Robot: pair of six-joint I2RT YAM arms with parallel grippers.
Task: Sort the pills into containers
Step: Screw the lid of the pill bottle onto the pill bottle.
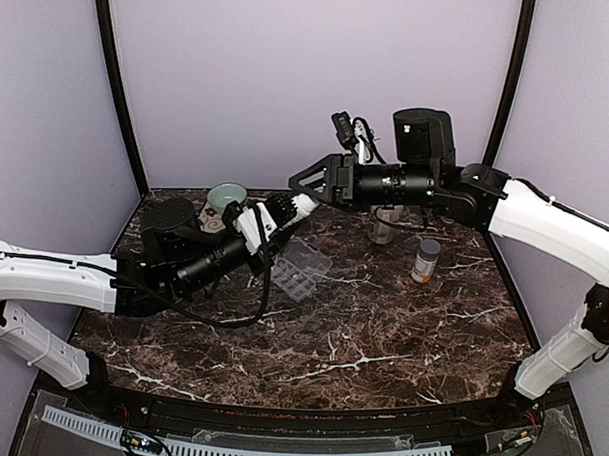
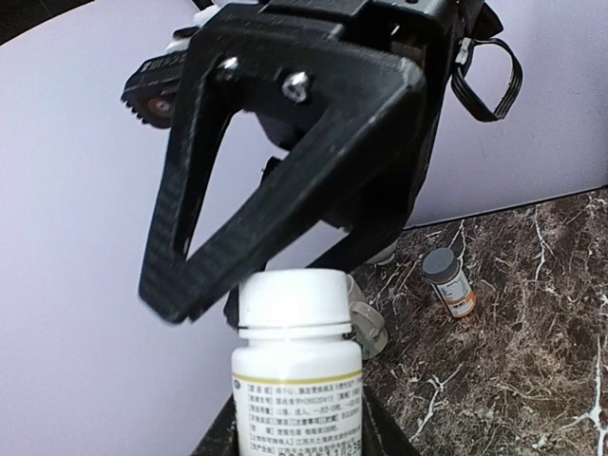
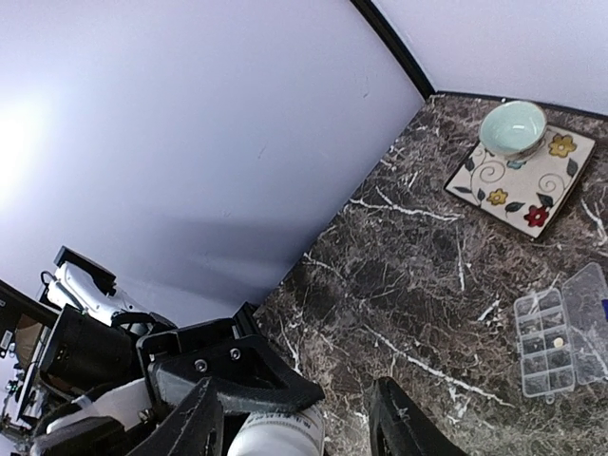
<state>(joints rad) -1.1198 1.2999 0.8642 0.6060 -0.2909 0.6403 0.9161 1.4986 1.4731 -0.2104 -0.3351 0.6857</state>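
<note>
My left gripper (image 1: 278,213) is shut on a small white bottle (image 2: 297,370) with a white cap and holds it tilted above the middle of the table. My right gripper (image 1: 306,179) is open, with its black fingers (image 2: 275,161) reaching over the bottle's cap. In the right wrist view the cap (image 3: 277,433) lies between the spread fingers, nearer the left one. The clear pill organizer (image 1: 302,269) lies open on the marble below; the right wrist view shows it (image 3: 562,328) with one small pill in a cell. An orange pill bottle (image 1: 425,260) stands at the right.
A pale green bowl (image 1: 228,196) sits on a flowered square plate (image 3: 560,176) at the back left. A clear container (image 1: 385,229) stands under the right arm. Purple walls close the back and sides.
</note>
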